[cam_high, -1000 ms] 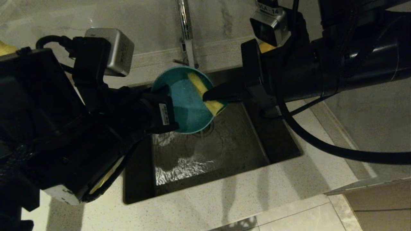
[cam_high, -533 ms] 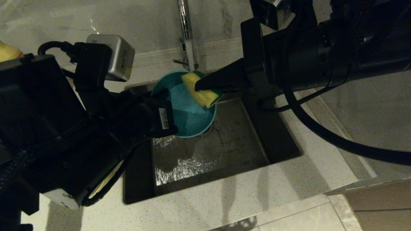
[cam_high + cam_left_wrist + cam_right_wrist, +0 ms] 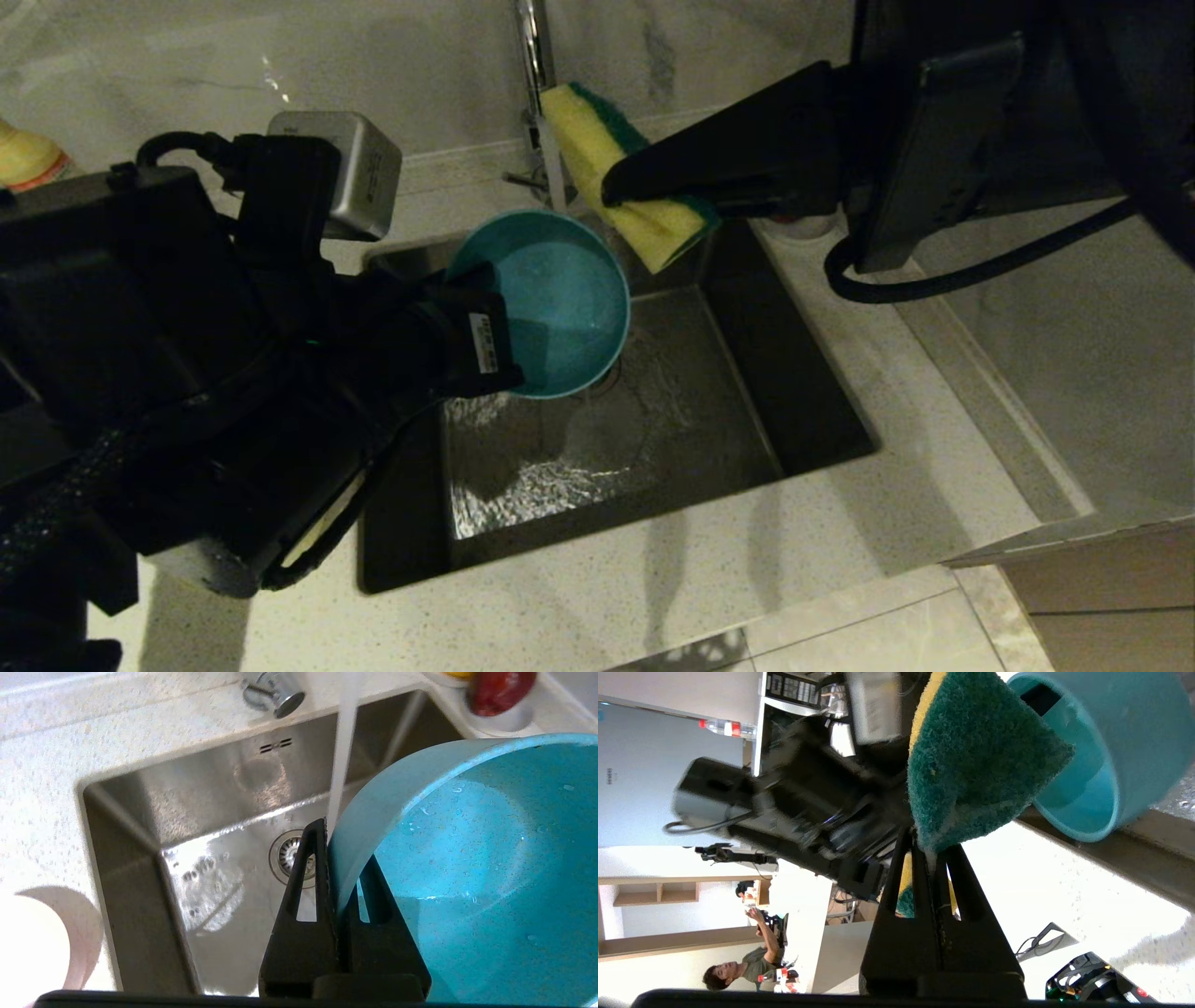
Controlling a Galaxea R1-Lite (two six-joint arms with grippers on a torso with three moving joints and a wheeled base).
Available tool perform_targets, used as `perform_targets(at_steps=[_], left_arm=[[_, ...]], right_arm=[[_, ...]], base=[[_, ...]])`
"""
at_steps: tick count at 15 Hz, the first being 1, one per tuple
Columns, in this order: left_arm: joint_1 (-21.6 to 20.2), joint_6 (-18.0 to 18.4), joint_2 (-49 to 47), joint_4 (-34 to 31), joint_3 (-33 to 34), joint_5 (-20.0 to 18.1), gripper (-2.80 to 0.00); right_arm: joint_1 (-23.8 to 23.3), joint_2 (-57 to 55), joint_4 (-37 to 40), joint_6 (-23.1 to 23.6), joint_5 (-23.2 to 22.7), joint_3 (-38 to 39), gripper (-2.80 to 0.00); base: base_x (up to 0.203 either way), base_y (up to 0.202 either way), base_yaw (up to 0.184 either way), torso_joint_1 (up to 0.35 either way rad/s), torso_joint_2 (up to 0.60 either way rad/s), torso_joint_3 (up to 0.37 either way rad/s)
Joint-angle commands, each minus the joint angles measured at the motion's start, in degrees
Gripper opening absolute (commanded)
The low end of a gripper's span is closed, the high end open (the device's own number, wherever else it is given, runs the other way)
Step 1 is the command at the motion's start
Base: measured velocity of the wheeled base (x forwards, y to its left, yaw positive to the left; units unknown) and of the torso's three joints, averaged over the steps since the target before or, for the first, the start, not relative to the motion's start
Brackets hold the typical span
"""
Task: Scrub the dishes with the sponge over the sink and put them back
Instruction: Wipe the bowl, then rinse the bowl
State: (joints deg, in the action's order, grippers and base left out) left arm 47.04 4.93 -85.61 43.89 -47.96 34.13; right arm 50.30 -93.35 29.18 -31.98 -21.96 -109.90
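We see the left gripper [image 3: 334, 877] holding the blue bowl [image 3: 551, 299] over the sink [image 3: 653, 420], its fingers [image 3: 306, 891] clamped on the rim, one outside and one inside the wall. The bowl is tilted, its opening facing up toward the head camera. The right gripper [image 3: 616, 191] pinches the sponge [image 3: 616, 177] tight between closed fingers, green side away from the bowl. The sponge hangs above and just beyond the bowl, apart from it, near the tap [image 3: 537, 84]. Water runs from the tap into the sink beside the bowl.
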Motion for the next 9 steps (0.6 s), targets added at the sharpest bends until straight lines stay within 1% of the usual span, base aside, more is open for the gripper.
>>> perform_targets(at_steps=[1, 2, 3, 5, 6, 9], left_arm=[[-0.77, -1.85, -1.82, -1.79, -0.15, 0.91, -2.80], [-1.23, -2.54, -2.46, -4.62, -0.42, 1.07, -2.80], [-1.97, -4.48, -3.13, -8.31, -1.18, 1.06, -2.80], [-3.60, -10.47, -4.14, -18.58, -4.60, 0.54, -2.80], [-4.55, -14.13, -4.56, -24.86, -7.26, -0.54, -2.80], [-8.74, -25.10, -7.27, -40.02, -17.19, -6.47, -2.80]], right_arm=[[-0.02, 3.65, 0.00, -0.29, 0.02, 2.72, -2.80], [-0.23, 5.24, -0.26, -0.18, 0.10, 5.16, -2.80], [-0.55, 6.19, -0.44, -0.13, 0.14, 7.23, -2.80], [-1.63, 8.50, -0.53, 0.58, 0.19, 10.55, -2.80], [-2.22, 9.36, -0.53, 1.46, 0.16, 11.94, -2.80], [-3.19, 11.26, -0.62, 1.92, 0.07, 14.58, -2.80]], base=[[0.000, 0.000, 0.000, 0.000, 0.00, 0.000], [0.000, 0.000, 0.000, 0.000, 0.00, 0.000], [0.000, 0.000, 0.000, 0.000, 0.00, 0.000], [0.000, 0.000, 0.000, 0.000, 0.00, 0.000], [0.000, 0.000, 0.000, 0.000, 0.00, 0.000], [0.000, 0.000, 0.000, 0.000, 0.00, 0.000]])
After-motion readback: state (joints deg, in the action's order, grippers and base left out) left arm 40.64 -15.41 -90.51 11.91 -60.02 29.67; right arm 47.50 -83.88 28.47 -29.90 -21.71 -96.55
